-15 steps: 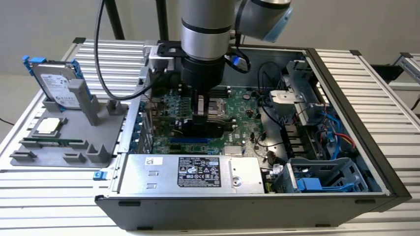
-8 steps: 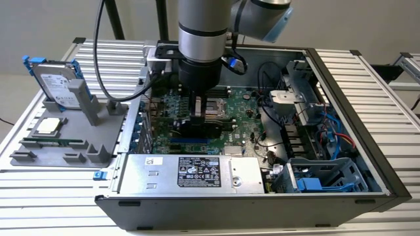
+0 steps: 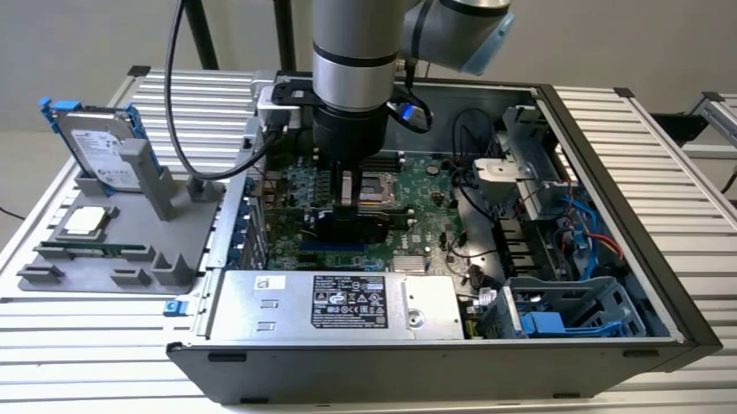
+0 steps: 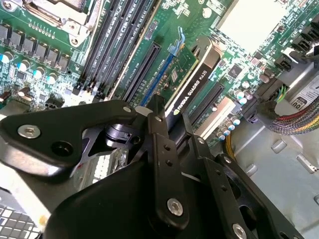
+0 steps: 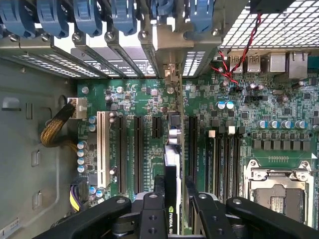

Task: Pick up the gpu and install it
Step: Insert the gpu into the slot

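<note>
One arm (image 3: 355,52), one tool (image 5: 172,199), one gpu (image 4: 194,79). One open PC case (image 3: 437,375) with one power supply (image 3: 334,302), one CPU socket (image 5: 279,191), one white slot (image 5: 103,149) among black ones. One gray fixture (image 3: 103,267) on the tabletop (image 3: 691,147) carries one hard drive (image 3: 98,147), one memory stick (image 3: 98,250), one processor chip (image 3: 86,222).

A silver table (image 3: 657,147) made of long metal strips with thin grooves fills the room's middle, and one more piece of the same kind of table (image 3: 720,112) peeks in at the exterior view's right edge. Behind it is a plain, pale cream surface (image 3: 69,52), maybe a wall or the floor, with dark poles (image 3: 205,34) in front. The light is soft and even.
</note>
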Action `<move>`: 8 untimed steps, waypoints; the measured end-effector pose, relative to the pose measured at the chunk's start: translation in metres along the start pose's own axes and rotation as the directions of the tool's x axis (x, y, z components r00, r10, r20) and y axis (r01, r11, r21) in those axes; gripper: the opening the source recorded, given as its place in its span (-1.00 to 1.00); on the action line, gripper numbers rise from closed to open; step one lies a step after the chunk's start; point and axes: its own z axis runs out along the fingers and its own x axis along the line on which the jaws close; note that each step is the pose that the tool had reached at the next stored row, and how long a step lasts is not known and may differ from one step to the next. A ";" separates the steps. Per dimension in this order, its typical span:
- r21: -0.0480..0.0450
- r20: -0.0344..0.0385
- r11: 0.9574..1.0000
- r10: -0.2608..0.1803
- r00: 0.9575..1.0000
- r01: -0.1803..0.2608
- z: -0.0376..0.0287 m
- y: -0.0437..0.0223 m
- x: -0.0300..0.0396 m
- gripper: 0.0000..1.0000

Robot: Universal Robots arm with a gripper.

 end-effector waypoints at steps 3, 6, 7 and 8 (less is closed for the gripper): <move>0.000 0.000 1.000 -0.004 1.000 0.004 0.0002 0.0000 0.0000 -1.00; 0.001 0.000 1.000 -0.005 1.000 0.005 0.0002 -0.0001 0.0004 -1.00; 0.001 0.000 1.000 -0.006 1.000 0.006 0.0002 -0.0001 0.0005 -1.00; 0.001 0.000 1.000 -0.006 1.000 0.006 0.0002 -0.0001 0.0005 -1.00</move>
